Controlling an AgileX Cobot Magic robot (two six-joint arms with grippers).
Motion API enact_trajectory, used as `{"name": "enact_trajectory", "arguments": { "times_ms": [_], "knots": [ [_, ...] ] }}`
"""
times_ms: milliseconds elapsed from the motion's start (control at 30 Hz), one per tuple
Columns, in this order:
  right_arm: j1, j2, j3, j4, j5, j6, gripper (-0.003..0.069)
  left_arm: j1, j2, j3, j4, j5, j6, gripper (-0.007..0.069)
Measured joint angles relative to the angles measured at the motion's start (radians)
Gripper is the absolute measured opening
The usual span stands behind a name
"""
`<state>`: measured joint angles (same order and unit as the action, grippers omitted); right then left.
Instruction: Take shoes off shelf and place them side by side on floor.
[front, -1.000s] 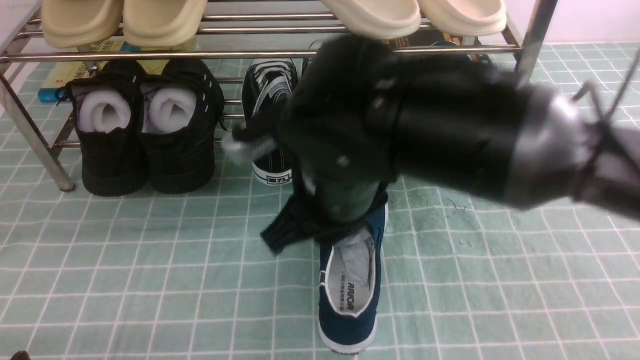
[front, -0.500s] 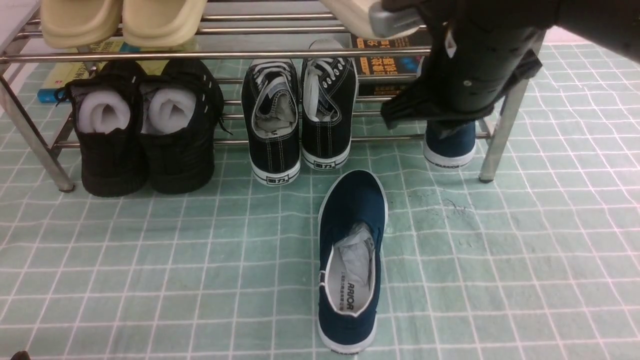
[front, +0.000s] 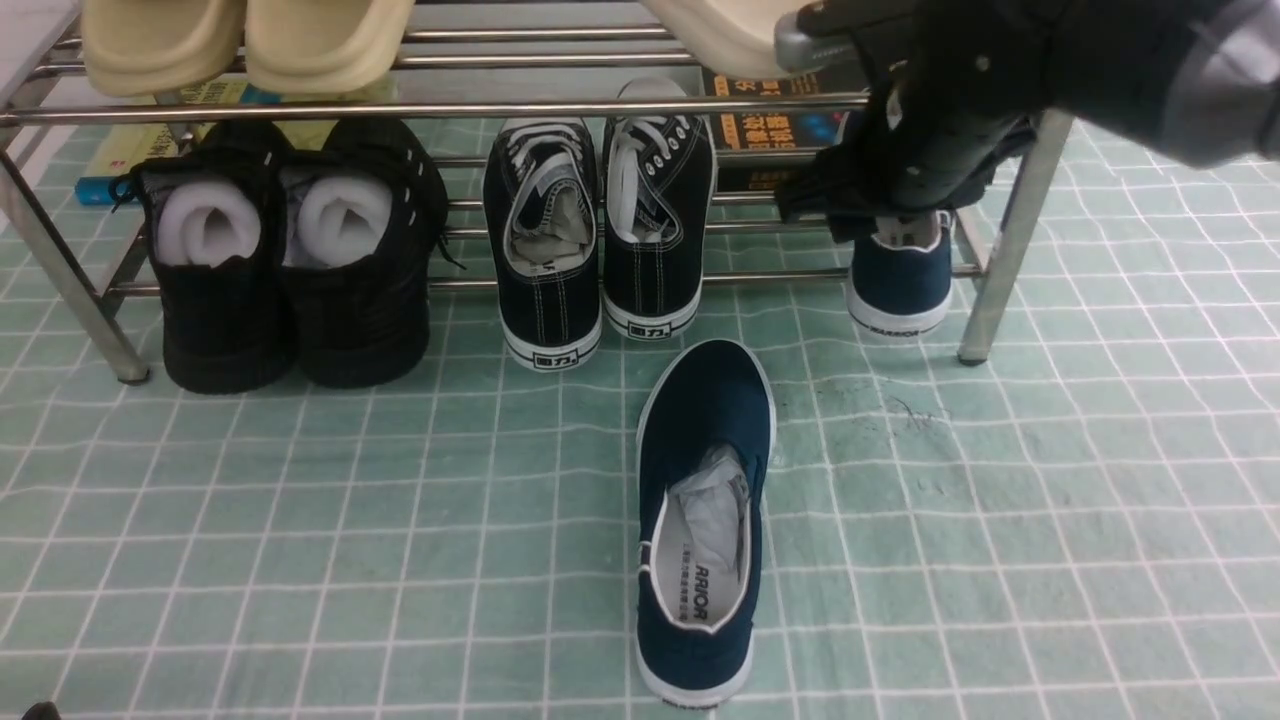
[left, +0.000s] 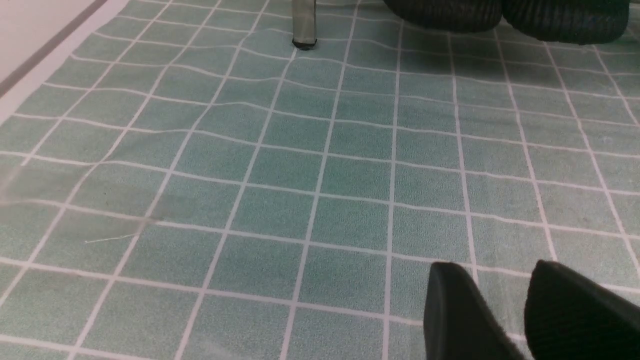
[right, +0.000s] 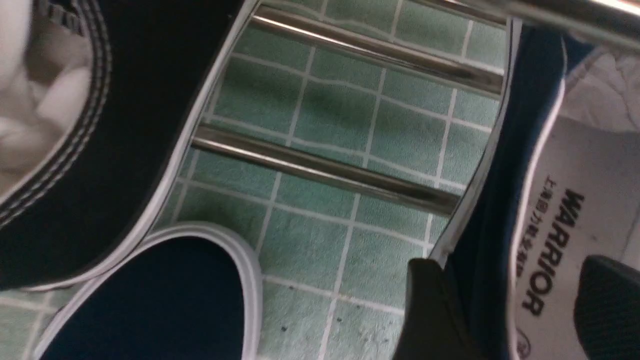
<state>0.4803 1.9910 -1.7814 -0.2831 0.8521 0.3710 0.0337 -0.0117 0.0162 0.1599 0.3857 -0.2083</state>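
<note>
Straddling wall of navy shoe (right: 560, 200) on shelf (right: 325, 172), R tool (right: 512, 280)

The floor (front: 300, 560) is a pale green cloth with a white grid, slightly wrinkled. The shelf (front: 400, 108) stands on it at 12 o'clock in the front view, its legs on the cloth.

One navy slip-on (front: 705, 420) lies directly on the floor at centre, toe to 12 o'clock, heel to 6 o'clock.

The lower tier carries, from 9 to 3 o'clock:
- all-black shoes (front: 225, 310)
- black lace-up sneakers (front: 650, 270)
- the second navy slip-on (front: 900, 285)

All heels point to 6 o'clock. Beige slippers (front: 320, 35) rest on the upper tier. A yellow book (front: 130, 150) and a dark book (front: 770, 125) show behind the shoes.
</note>
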Motion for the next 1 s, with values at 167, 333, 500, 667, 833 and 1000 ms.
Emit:
{"name": "enact_trajectory", "arguments": {
  "times_ms": [167,333,500,667,833,1000],
  "knots": [
    [0.000,0.062,0.000,-0.057,-0.045,0.001,0.0377,0.000,0.000,0.000,0.000,0.000,0.000,0.0242],
    [0.000,0.083,0.000,-0.062,-0.045,0.001,0.0281,0.000,0.000,0.000,0.000,0.000,0.000,0.0242],
    [0.000,0.074,0.000,-0.058,-0.004,0.000,0.0038,0.000,0.000,0.000,0.000,0.000,0.000,0.0242],
    [0.011,0.003,0.003,0.016,0.157,-0.050,0.0024,0.000,0.000,0.000,0.000,0.000,0.000,0.0242],
    [0.017,-0.099,0.003,0.131,0.301,-0.106,0.0024,0.000,0.000,0.000,0.000,0.000,0.000,0.0242],
    [0.020,-0.221,0.018,0.269,0.400,-0.165,0.0024,0.000,0.000,0.000,0.000,0.000,0.000,0.0242]
  ]
}}
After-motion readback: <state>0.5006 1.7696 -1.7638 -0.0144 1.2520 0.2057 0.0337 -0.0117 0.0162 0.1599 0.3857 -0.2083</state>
